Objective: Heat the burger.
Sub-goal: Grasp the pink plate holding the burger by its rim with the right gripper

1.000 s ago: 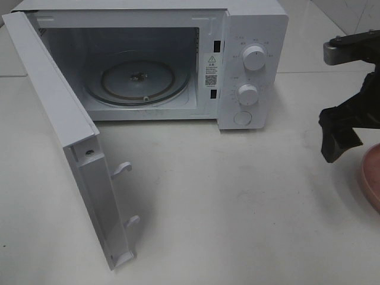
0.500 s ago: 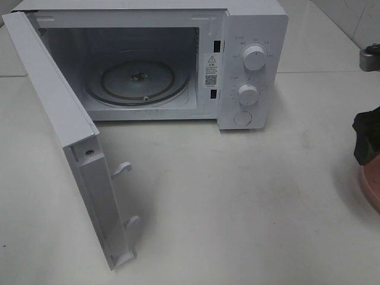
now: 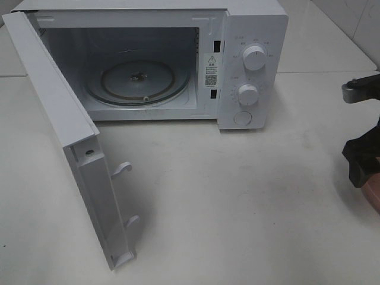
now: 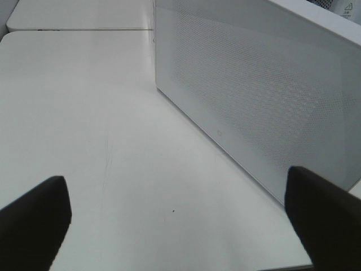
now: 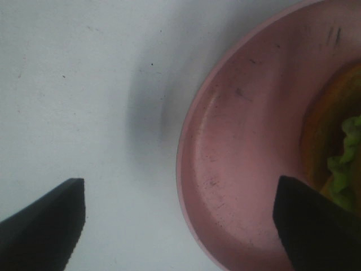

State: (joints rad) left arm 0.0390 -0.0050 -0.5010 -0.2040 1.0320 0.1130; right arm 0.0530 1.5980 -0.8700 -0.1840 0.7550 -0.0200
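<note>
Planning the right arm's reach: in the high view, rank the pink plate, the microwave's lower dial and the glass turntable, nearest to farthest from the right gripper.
From the right gripper:
1. pink plate, just beside it at the view's right edge.
2. lower dial, on the front of the microwave, toward the middle.
3. glass turntable, inside the open cavity, farthest left.

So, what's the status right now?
Left gripper open, empty. Right gripper open at plate rim. Burger on plate, ungrasped. Microwave open, nothing blocking.
</note>
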